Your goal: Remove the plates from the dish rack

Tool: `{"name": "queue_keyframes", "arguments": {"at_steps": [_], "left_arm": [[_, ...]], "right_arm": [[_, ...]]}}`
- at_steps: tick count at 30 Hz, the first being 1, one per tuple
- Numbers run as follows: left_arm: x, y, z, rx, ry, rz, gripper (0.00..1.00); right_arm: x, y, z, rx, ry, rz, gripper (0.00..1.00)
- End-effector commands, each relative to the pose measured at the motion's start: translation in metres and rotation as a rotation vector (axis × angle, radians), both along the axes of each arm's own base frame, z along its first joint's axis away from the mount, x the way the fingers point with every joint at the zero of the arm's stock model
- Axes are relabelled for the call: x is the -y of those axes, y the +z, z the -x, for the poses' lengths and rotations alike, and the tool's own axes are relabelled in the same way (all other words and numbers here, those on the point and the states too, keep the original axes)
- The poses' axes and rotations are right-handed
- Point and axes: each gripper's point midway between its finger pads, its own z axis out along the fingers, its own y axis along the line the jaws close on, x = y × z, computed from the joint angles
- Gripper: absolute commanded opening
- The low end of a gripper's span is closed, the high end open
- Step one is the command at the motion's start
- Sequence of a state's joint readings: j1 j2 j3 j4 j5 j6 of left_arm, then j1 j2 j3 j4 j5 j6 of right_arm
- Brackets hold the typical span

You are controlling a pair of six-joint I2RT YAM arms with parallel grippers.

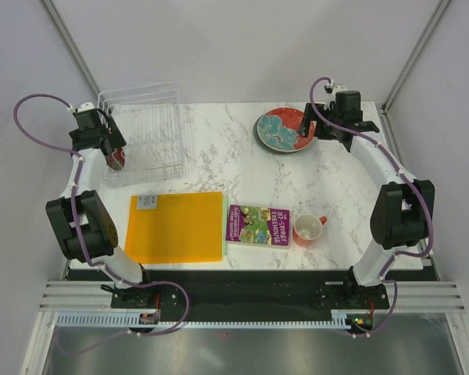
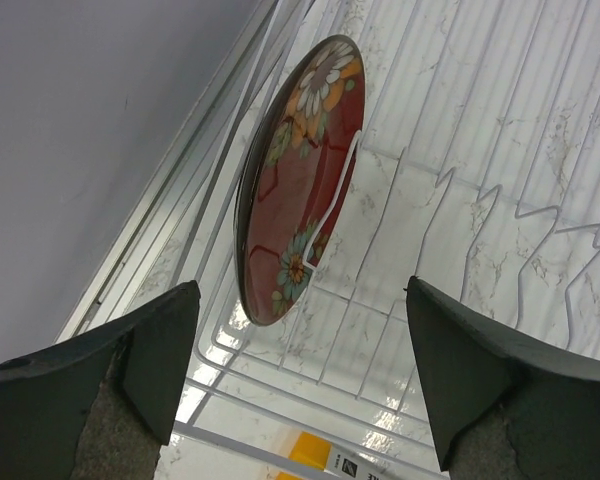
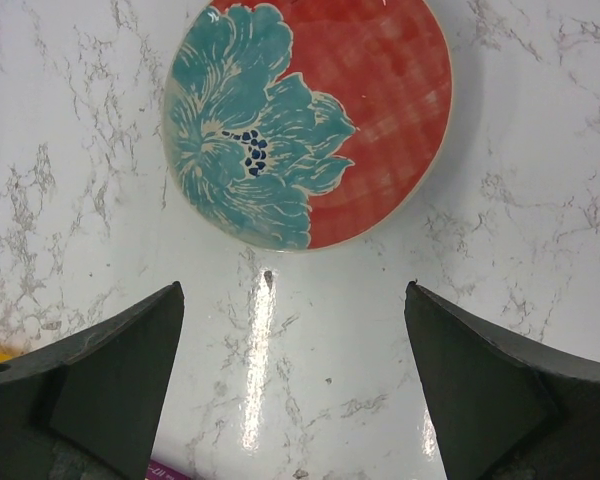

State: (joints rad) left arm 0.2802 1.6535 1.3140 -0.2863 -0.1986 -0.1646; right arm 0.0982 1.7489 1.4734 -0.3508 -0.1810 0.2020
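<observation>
- Your left claw (image 2: 300, 375) is spread wide. Its two dark fingers (image 2: 155, 365) sit far apart at the bottom of the wrist view with nothing between them.
- Just beyond those fingers, the red flowered plate (image 2: 298, 170) stands on its edge in the dish rack (image 2: 500, 120). It leans a little and a thin white wire prong crosses its face. The claw is close to it but does not touch it.
- The plate sits along the rack's left side, toward its near end. The bare wire rows run off to the right of it.
- From above, the rack is at the far-left corner of the desk (image 1: 219, 156), and your left arm reaches up along the left edge to it.
- Your right claw (image 3: 292, 385) is also spread, fingers well apart and gripping nothing. It hovers over bare marble.
- Straight ahead of it, the teal-and-red plate (image 3: 305, 125) lies flat on the desk, face up. A large teal flower covers one half and red the other. There is a clear gap between the plate and the fingertips.
- In the top view this plate is near the far edge, right of the middle, with the right claw between it and the far-right corner.
- Toward the near edge, an orange mat (image 1: 176, 226) lies left of centre. A book (image 1: 258, 225) lies just beside the mat on its right.
- An orange-red mug (image 1: 307, 230) stands just right of the book, well apart from both claws.
</observation>
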Motion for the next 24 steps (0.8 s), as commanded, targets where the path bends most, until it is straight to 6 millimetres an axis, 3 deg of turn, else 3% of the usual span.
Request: {"name": "queue_keyframes", "arguments": {"at_steps": [1,11,17,24], "left_arm": [[-0.005,0.013,-0.017,0.061,0.008,0.009,0.87],[-0.019,-0.005,-0.027,0.050,0.060,-0.019,0.85],[-0.033,-0.004,-0.030,0.089,0.112,-0.078,0.84],[-0.041,-0.011,-0.039,0.122,0.149,-0.095,0.71]], "right_arm": [[-0.005,0.001,-0.004,0.024,0.027,-0.012,0.98],[-0.013,-0.005,-0.003,0.004,0.060,-0.038,0.98],[-0.014,-0.008,-0.003,-0.003,0.068,-0.043,0.98],[-0.015,-0.010,-0.004,-0.007,0.076,-0.043,0.98]]}}
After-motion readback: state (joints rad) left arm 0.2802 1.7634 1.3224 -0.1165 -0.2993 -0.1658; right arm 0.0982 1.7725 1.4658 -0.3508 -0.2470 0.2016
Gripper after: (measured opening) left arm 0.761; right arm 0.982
